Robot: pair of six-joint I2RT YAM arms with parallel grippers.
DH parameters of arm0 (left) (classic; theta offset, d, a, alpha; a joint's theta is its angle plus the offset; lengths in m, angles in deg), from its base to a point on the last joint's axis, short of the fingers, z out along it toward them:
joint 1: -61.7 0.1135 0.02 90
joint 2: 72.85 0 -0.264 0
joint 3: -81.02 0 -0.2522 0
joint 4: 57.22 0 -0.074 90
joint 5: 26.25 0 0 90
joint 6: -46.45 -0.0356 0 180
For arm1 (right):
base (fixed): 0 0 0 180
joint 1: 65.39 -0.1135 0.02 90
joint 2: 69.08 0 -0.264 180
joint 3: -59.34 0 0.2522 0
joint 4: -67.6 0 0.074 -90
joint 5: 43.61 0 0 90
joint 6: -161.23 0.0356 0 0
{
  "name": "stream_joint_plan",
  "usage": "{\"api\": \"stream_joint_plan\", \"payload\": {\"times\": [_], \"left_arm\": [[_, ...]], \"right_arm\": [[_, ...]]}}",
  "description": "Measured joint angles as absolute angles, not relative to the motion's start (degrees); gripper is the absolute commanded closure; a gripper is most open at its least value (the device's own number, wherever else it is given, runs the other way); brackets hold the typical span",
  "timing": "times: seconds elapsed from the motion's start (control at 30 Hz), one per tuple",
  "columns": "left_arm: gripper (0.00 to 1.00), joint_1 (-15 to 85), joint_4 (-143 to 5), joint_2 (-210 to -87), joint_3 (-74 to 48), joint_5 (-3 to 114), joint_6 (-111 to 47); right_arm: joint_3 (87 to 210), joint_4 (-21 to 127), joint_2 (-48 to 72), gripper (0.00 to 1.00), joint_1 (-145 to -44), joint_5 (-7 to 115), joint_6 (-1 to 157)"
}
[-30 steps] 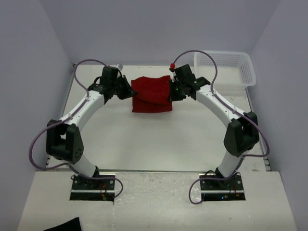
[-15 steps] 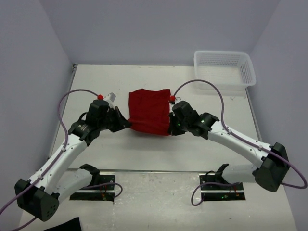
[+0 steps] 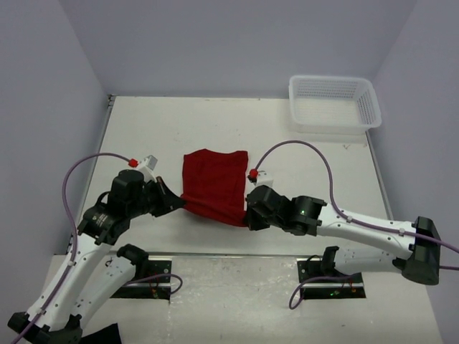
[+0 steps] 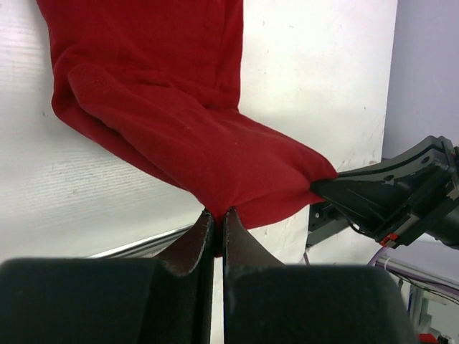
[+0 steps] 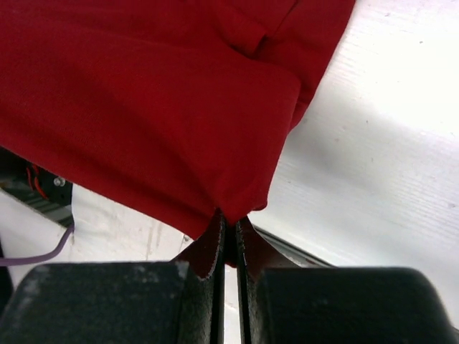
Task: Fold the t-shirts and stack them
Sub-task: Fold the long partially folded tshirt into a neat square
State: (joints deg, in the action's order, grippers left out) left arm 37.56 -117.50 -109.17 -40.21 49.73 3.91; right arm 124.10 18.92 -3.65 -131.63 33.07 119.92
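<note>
Starting on the left: there's a black cloth scrap (image 3: 99, 335) on the near ledge in front of your left arm's base. It's cut off by the frame and well apart from everything else.

Your left gripper (image 3: 182, 206) is raised near the desk's (image 3: 143, 129) near edge, left of the middle. It's clamped tight on the near left corner of the dark red t-shirt (image 3: 213, 183). In the left wrist view the two fingers (image 4: 195, 247) are pressed together with just a pinch of red cloth between the tips.

The t-shirt itself is about midway along the near edge, a little back from it. The far part lies flat on the desk and the near hem is lifted, hanging in a shallow sag between your two grippers. It looks doubled over, and you can see a second layer and a sleeve fold in both wrist views.

Your right gripper (image 3: 247, 218) is just right of the middle and also raised above the desk. It's clenched on the near right corner of the shirt, and the right wrist view shows the jaws closed on the cloth's edge with the fabric fanning out above them. The two grippers face each other across the hem.

Over in the far right corner of the desk is the white mesh basket (image 3: 331, 80), well apart from the shirt and both arms.
</note>
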Motion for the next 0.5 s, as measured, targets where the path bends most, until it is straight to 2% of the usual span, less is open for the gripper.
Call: {"api": "stream_joint_plan", "payload": {"times": [0.13, 0.3, 0.5], "left_arm": [[1.00, 37.56, -117.22, -112.34, -40.21, 50.01, 3.80], [1.00, 37.60, -115.01, -123.01, -38.24, 52.07, 2.73], [1.00, 38.65, -111.12, -139.07, -28.08, 54.12, 0.35]], "right_arm": [[126.59, 16.51, -2.19, 1.00, -130.82, 30.82, 120.51], [134.35, 13.06, 4.11, 1.00, -124.40, 30.62, 116.82], [144.34, 11.84, 12.59, 1.00, -114.26, 32.63, 108.38]]}}
